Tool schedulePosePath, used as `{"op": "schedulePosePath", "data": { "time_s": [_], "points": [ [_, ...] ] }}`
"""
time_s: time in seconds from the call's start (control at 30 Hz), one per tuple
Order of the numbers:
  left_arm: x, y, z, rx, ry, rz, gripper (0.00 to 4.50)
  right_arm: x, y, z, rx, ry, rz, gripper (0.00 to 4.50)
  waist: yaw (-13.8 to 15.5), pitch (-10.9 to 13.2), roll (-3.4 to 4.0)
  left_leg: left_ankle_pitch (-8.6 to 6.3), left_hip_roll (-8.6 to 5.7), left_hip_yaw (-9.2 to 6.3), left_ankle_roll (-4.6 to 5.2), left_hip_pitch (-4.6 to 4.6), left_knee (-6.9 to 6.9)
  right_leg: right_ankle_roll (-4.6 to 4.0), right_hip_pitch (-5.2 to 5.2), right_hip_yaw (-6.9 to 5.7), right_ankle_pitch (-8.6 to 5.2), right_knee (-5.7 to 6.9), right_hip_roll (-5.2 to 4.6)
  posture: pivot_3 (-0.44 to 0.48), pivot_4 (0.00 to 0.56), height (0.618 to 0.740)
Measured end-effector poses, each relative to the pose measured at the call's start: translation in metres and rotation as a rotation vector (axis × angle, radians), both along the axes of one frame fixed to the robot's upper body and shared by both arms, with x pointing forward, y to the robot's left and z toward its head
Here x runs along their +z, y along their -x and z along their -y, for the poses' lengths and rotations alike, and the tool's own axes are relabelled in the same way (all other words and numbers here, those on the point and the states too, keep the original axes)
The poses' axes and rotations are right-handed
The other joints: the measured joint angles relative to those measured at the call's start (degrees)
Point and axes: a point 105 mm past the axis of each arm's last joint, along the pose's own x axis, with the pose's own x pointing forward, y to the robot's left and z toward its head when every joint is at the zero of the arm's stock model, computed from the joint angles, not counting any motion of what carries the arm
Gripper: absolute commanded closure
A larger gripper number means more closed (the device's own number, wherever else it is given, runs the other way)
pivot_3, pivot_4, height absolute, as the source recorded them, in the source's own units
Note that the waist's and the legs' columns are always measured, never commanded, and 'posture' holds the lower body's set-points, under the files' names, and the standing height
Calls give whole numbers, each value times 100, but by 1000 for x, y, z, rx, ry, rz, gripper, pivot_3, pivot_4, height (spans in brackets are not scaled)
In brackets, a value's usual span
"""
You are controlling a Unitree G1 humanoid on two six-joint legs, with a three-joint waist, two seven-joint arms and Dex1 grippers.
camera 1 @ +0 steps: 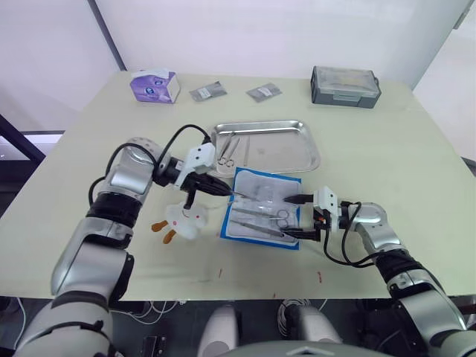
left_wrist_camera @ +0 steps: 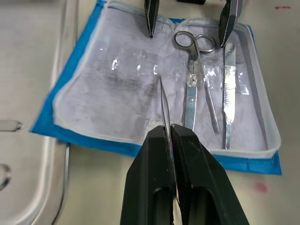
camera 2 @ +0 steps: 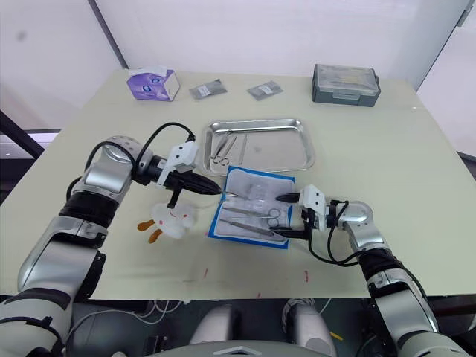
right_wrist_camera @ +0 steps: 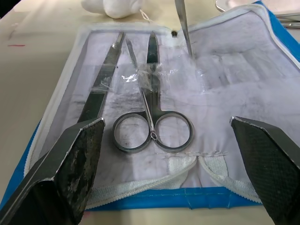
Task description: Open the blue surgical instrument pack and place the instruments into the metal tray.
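Pack (camera 1: 262, 212) open at frame centre, below tray (camera 1: 297, 149). Left gripper (left_wrist_camera: 168, 133) pinches a thin blade; weak pinch could drop it. Right gripper (right_wrist_camera: 166, 129) spread, straddling scissors (right_wrist_camera: 152, 124).

Metal tray (camera 1: 308, 152): polished steel, mirror-glossy, smooth rolled rim. Blue surgical instrument pack (left_wrist_camera: 70, 82): matt blue fabric outer, pale grey cloth lining w/ white woven edge binding; clear plastic pocket film – glossy, wrinkled. Instruments in pack: scissors (right_wrist_camera: 151, 123) bright smooth metal; forceps (right_wrist_camera: 101, 89) metal w/ ribbed grip section. Left gripper (left_wrist_camera: 168, 112) fingers – black plastic, smooth, semi-gloss, closed on a thin shiny metal blade (left_wrist_camera: 163, 101). Right gripper (right_wrist_camera: 166, 140) pads (right_wrist_camera: 70, 161): black, rough, scuffed matt. Table (camera 1: 416, 171): smooth matt pale laminate. Toy (camera 1: 184, 219): white soft plush.
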Motion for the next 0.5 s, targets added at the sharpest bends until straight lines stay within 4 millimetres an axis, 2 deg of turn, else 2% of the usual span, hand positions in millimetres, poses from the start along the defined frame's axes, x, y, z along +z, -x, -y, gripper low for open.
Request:
{"op": "schedulePosePath", "data": {
  "time_s": [0.27,0.5],
  "points": [
    [26,10,-30,47,-43,6,4408,0,0,0,3,3,-1,0,2,6,-7,0,5,-1,0,1,-2,-1,-1,-1,-2,0,0,0,150,734],
    [67,3,-19,64,94,43,4408,0,0,-2,9,2,1,0,-16,14,-24,0,-3,7,0,4,-2,0,-2,-2,-2,0,10,0,150,734]
  ]
}}
